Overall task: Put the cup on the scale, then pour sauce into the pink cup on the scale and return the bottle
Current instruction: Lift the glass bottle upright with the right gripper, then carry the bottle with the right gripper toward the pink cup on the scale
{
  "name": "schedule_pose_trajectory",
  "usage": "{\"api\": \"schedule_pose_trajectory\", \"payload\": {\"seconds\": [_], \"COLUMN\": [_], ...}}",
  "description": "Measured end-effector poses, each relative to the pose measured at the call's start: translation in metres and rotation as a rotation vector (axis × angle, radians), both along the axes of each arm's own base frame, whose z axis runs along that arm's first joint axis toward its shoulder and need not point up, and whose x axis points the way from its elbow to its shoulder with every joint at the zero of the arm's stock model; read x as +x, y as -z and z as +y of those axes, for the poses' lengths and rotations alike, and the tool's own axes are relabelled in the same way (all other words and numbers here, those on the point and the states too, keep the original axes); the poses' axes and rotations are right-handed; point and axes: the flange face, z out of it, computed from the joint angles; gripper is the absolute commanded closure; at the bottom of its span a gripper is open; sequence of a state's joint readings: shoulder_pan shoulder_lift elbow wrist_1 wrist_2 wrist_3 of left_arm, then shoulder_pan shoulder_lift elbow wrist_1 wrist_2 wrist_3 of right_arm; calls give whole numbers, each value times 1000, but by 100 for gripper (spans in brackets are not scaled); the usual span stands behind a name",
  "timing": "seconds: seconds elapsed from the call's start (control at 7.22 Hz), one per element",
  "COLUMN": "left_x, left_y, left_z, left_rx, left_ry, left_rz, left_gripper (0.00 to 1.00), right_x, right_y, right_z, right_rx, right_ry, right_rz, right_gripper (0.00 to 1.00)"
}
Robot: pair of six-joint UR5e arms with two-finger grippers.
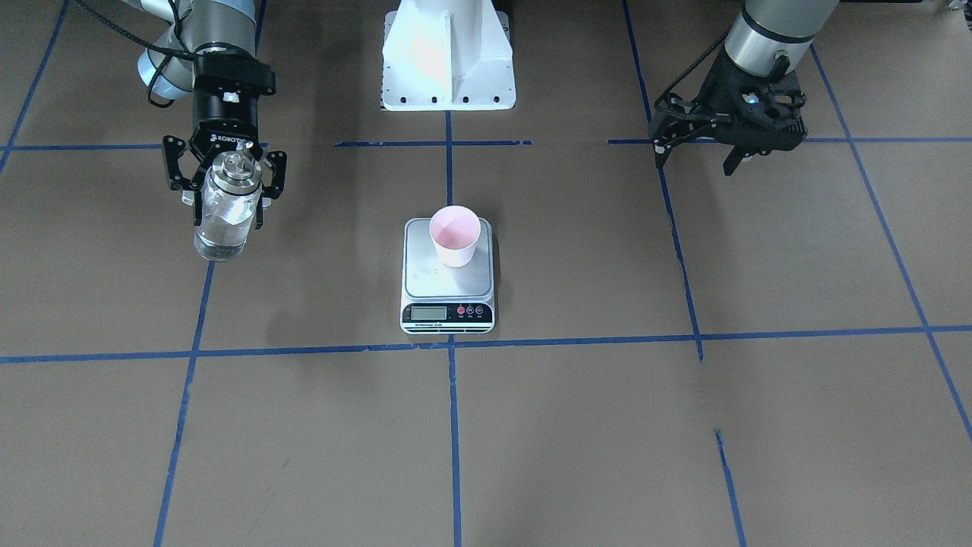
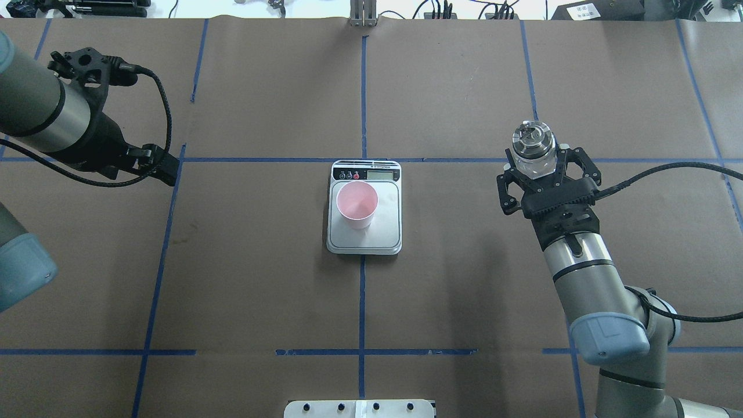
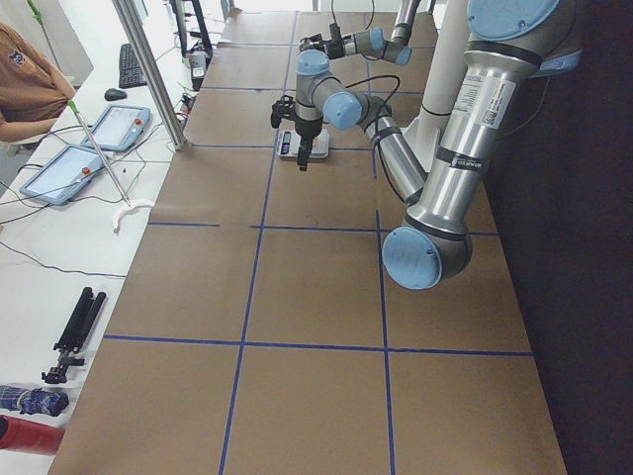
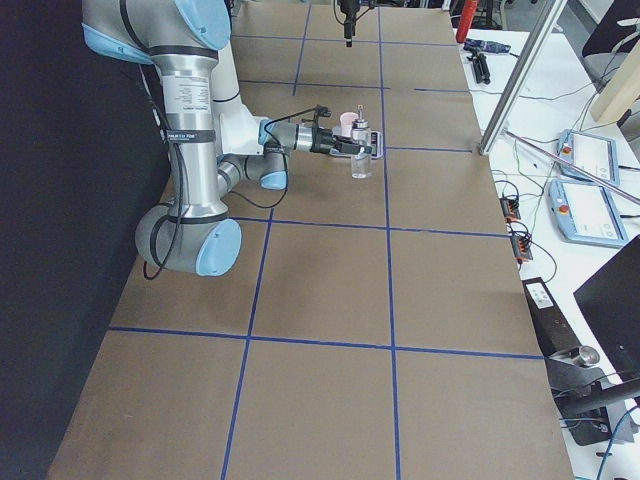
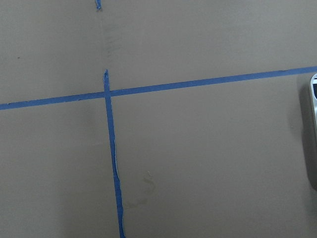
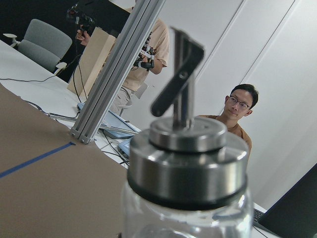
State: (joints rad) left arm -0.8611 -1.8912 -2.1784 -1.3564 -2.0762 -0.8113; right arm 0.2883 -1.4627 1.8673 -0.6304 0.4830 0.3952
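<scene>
The pale pink cup (image 1: 454, 235) stands upright on the silver scale (image 1: 448, 285), toward its robot-side edge; both also show in the overhead view, the cup (image 2: 356, 203) on the scale (image 2: 386, 232). My right gripper (image 1: 226, 186) is shut on the clear glass bottle (image 1: 222, 220), which is upright with clear sauce inside, well to the robot's right of the scale. Its silver pourer cap (image 6: 188, 153) fills the right wrist view. My left gripper (image 1: 695, 159) is open and empty, off to the robot's left of the scale. The scale's edge (image 5: 313, 129) shows in the left wrist view.
The white robot base plate (image 1: 448, 61) sits behind the scale. Blue tape lines (image 1: 452, 346) cross the brown table cover. A side table with tablets (image 4: 590, 190) and a seated person (image 6: 237, 111) lie past the table's edge opposite the robot.
</scene>
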Motion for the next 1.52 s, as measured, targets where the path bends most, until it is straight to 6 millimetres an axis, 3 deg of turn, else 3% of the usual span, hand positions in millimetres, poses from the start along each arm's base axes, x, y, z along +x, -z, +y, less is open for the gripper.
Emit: {"api": "schedule_pose_trajectory", "payload": {"seconds": [0.28, 0.55, 0.97, 1.52], "left_x": [-13, -42, -92, -104], "left_y": [2, -11, -45, -59], "left_z": [-3, -16, -32, -35], "left_rx": [34, 95, 169, 167], "left_ry": [9, -3, -37, -42], "left_rz": [-4, -40, -115, -136], "left_gripper": [0, 0, 0, 0], "right_x": [-7, -23, -80, -113], "right_y": [-1, 10, 30, 66], "right_z": [-5, -7, 4, 6], "right_rx": [-14, -13, 24, 28], "right_ry": [-22, -62, -138, -160], "right_rz": [95, 145, 188, 273], "right_gripper": [100, 100, 100, 100]}}
